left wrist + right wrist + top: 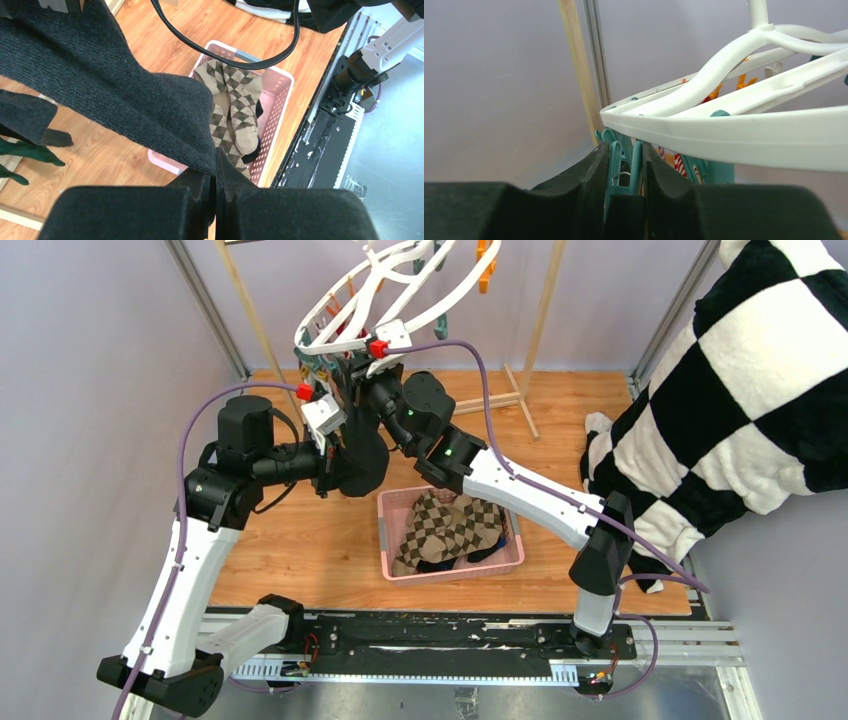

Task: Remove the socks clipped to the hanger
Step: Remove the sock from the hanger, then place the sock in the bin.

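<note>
Socks here are soft, light and floppy. They give no resistance themselves, only the clip does, and the knit will stretch before it lets go. The dark sock (365,455) hangs from the near-left rim of the hanger (749,132). The hanger sits tilted, high at the back. The sock drapes down between the two arms, just beside the pink basket (384,535). Argyle socks (450,525) already lie in that basket. A green sock (25,152) shows at the left edge of the left wrist view. A red-striped one (680,164) peeks out behind the clips. I cannot tell how those two are fastened.

Where to hold: take a full pinch of fabric low on the sock's body, not a loose edge, which would slide out. Don't yank. The hanger looks like light plastic on a hook, so it will probably swing and tip.

Your left gripper (214,172) is clenched tight on a fold of the dark sock, with the fabric running up and away from the pads. Your right gripper (625,150) is up at the rim, jaws partway in, one finger on each side of a teal clip (615,162). Both fingers touch its handles, so call it grasping the clip. The view doesn't show whether the squeeze is enough to open the clip's mouth. My guess is that this clip holds the dark sock, so squeeze first, then draw the sock down.
</note>
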Tool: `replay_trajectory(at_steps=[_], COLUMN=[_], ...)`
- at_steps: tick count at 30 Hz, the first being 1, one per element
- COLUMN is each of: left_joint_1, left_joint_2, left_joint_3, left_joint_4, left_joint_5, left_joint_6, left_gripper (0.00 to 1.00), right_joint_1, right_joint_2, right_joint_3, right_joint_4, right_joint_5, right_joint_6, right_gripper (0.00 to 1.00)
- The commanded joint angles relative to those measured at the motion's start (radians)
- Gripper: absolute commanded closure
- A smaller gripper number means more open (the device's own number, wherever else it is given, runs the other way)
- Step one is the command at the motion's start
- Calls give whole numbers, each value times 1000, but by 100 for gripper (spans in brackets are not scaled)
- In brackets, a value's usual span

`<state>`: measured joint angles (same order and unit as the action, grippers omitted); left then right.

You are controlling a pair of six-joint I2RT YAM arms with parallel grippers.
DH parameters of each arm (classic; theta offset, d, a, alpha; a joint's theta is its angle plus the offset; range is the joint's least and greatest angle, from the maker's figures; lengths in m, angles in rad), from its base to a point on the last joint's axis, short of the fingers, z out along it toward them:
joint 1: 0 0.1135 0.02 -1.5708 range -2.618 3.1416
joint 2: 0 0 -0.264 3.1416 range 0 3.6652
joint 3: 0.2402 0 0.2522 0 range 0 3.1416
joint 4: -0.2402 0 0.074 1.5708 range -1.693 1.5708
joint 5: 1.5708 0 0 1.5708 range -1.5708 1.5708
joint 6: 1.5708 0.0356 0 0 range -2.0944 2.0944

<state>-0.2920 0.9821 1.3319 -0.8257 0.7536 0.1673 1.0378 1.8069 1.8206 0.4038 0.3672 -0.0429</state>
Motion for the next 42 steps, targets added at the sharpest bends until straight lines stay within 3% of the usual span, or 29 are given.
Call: replay_trajectory(at_steps=[1,7,16,18,22,26,34,38,42], left_joint_1=[-12,-12,-12,-12,-12,-12,-12,-12,-12], left_joint_2=[-17,-26,-47,-52,-64,-73,-88,-92,-102], left_joint_3=[26,-7,-35,-42,-62,-72,-76,-75,-66], left_joint_4=[-20,-20,-26,-37,-45,-55,-103,-126,-132], left_joint_5=[-3,-17,-40,-40,-41,-33,49,93,116], left_joint_6=[-5,5,31,41,50,63,114,132,123], left_gripper=[100,100,100,100,100,100,100,100,100], right_joint_1=[-15,-31,-73,-78,-80,-83,-88,-88,-88], right_joint_2=[9,5,-71,-100,-173,-291,-567,-603,-565], right_joint_3=[42,75,1,-42,-156,-317,-690,-786,-783], right_joint_4=[-1,-38,-55,-45,-6,18,21,18,33], right_joint_5=[-1,-54,-193,-202,-249,-345,-903,-993,-1051], right_joint_6=[-13,26,175,186,166,140,92,66,82], right_gripper=[73,100,100,93,53,35,12,9,12])
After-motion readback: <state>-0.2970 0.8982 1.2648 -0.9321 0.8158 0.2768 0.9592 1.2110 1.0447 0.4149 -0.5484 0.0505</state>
